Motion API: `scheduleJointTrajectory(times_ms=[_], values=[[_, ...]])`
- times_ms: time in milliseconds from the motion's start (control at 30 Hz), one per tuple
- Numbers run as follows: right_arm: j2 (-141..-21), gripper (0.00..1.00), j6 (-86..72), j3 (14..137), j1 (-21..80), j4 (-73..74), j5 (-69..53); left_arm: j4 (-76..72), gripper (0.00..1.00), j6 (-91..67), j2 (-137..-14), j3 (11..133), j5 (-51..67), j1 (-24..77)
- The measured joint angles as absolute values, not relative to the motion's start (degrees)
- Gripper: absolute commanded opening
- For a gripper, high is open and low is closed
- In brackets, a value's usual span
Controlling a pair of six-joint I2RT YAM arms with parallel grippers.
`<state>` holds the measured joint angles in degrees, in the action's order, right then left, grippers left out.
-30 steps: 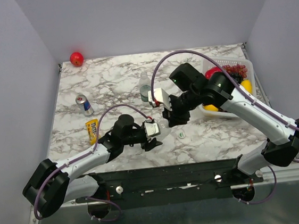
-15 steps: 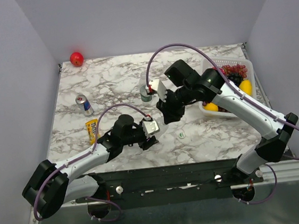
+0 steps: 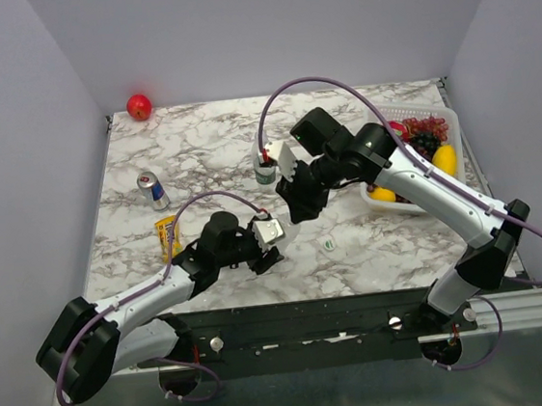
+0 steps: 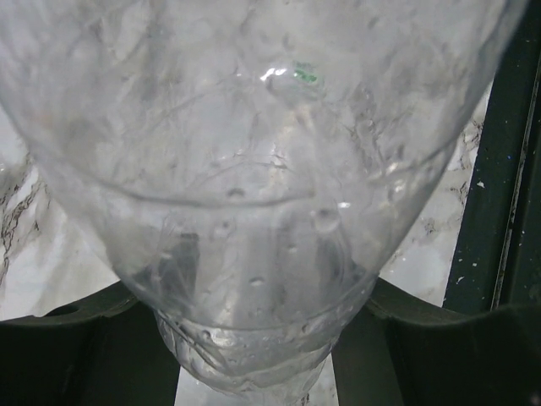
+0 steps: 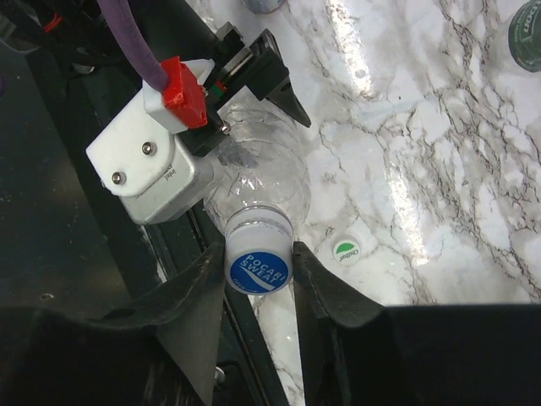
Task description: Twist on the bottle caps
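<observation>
My left gripper is shut on the plain clear bottle, holding it by the body near the table's front edge. The bottle fills the left wrist view. The white and blue cap sits on the bottle's neck, and my right gripper is opening around it, one finger on each side. In the top view the right gripper hides the cap. The white cap with a green mark lies loose on the table; it also shows in the right wrist view. The green-label bottle stands upright behind.
A silver-blue can and a yellow candy pack are at the left. A red apple sits at the back left corner. A white basket of fruit is at the right. The black front rail runs below the grippers.
My right arm has moved a little to the left, keeping its gripper over the bottle held in my left gripper. The left arm has shifted only slightly.
</observation>
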<state>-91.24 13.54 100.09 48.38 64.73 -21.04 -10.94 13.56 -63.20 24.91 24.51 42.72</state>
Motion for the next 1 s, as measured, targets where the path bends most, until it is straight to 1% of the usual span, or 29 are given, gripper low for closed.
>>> scheduleJointTrajectory(times_ms=[67, 167, 200, 267, 300, 333, 400, 433, 533, 700, 800, 900, 1000], values=[[-91.77, 0.47, 13.52, 100.25, 48.4, 64.73, -21.1, -11.46, 0.0, 13.3, -63.2, 24.88, 24.43, 42.72], [-92.86, 0.53, 13.56, 100.82, 48.58, 64.79, -21.26, -12.49, 0.0, 13.04, -63.24, 24.99, 24.27, 42.65], [-93.14, 0.59, 13.56, 100.95, 48.6, 64.77, -21.32, -13.23, 0.0, 12.99, -63.24, 25.02, 24.29, 42.65], [-93.43, 0.64, 13.74, 101.21, 48.73, 64.79, -21.65, -13.91, 0.0, 13.02, -63.2, 25.15, 24.27, 42.65], [-93.45, 0.71, 13.98, 101.34, 48.77, 64.88, -21.74, -14.44, 0.0, 12.97, -63.22, 25.17, 24.27, 42.63], [-93.45, 0.8, 14.24, 101.54, 48.8, 64.9, -21.71, -15.33, 0.0, 12.97, -63.09, 25.17, 24.32, 42.65], [-93.45, 0.9, 14.9, 102.17, 48.82, 65.17, -21.78, -16.08, 0.0, 12.93, -62.98, 25.26, 24.47, 42.65], [-93.45, 0.94, 15.44, 102.74, 48.82, 65.47, -21.89, -16.34, 0.0, 12.93, -62.98, 25.28, 24.53, 42.65], [-93.32, 0.96, 16.99, 104.05, 48.8, 66.52, -21.82, -16.64, 0.0, 12.8, -62.98, 25.28, 24.97, 42.65], [-90.39, 0.97, 21.54, 105.65, 47.55, 69.12, -23.4, -16.49, 0.0, 12.8, -63.02, 25.28, 26.72, 42.39], [-83.66, 0.98, 26.85, 103.31, 45.69, 68.97, -25.3, -15.25, 0.0, 13.3, -63.05, 25.56, 28.75, 41.93], [-74.78, 0.98, 33.78, 97.95, 44.8, 67.7, -25.67, -13.17, 0.0, 14.94, -62.85, 25.98, 31.31, 41.63], [-71.59, 0.98, 40.71, 96.2, 45.01, 66.87, -26.46, -10.39, 0.0, 16.78, -62.78, 27.31, 32.86, 41.6]])
